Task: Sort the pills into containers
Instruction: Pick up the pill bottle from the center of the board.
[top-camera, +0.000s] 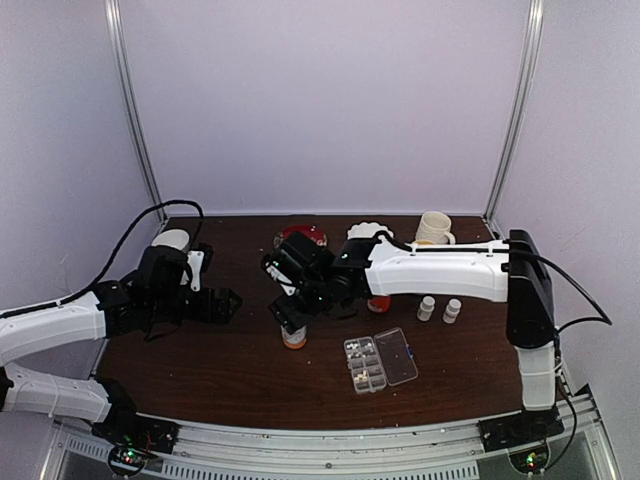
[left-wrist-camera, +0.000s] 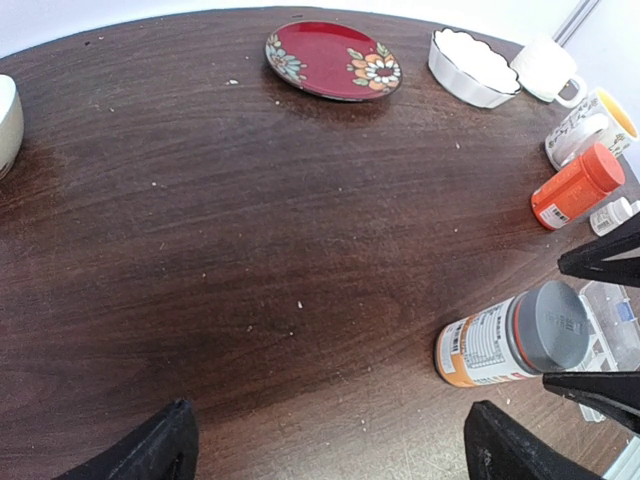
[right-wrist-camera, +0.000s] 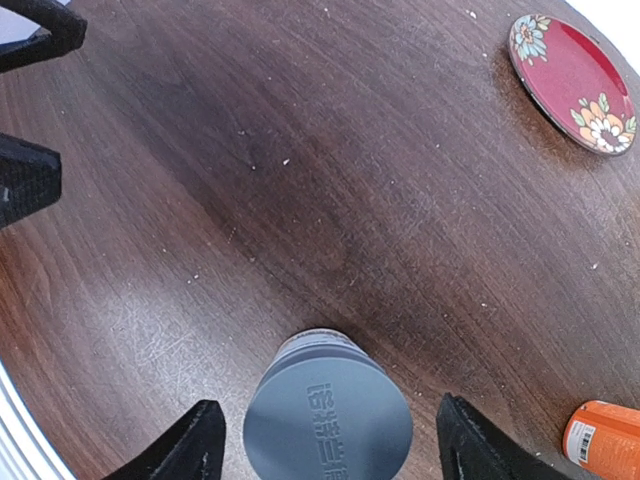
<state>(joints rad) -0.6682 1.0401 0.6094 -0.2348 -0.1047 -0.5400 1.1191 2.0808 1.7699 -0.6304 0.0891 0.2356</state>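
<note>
**Near edge**
- Pill box (top-camera: 372, 388): lower centre-right of the overhead view, clear lid (top-camera: 398, 356) laid open flat on its right. Its compartments (top-camera: 365, 366) run in two rows and hold pale flecks (top-camera: 362, 350) too small to identify. Only the overhead view shows the box whole. My left wrist view catches just a clear corner at its right edge.

**Middle of the table** (left-wrist-camera: 250, 250)
- Grey-capped bottle (right-wrist-camera: 328, 420): upright.
  - Overhead view: largely hidden under my right arm.
  - Right wrist view: the cap from above at bottom centre, with raised lettering.
  - Left wrist view: the orange-and-white label, at lower right.
- Small white bottles (top-camera: 427, 308): a pair, right of centre in the overhead view.
- Orange-capped bottle (left-wrist-camera: 577, 187): right side of the left wrist view. Only a sliver shows in the lower right corner of the right wrist view.

**Far edge**
- Red flowered plate (left-wrist-camera: 332, 60).
- White scalloped dish (left-wrist-camera: 472, 68).
- White mug (left-wrist-camera: 548, 68).
- Cup with a yellow inside (left-wrist-camera: 592, 118): its colour shows best in the left wrist view.
- White bowl (top-camera: 172, 240): upper left of the overhead view.

**Fingers**
- My left gripper (left-wrist-camera: 330, 425): fingers spread wide over bare wood, holding and touching nothing.
- My right gripper (right-wrist-camera: 330, 402): fingers apart, one on each side of the grey cap. Table shows in both gaps, and I see no contact.
</note>
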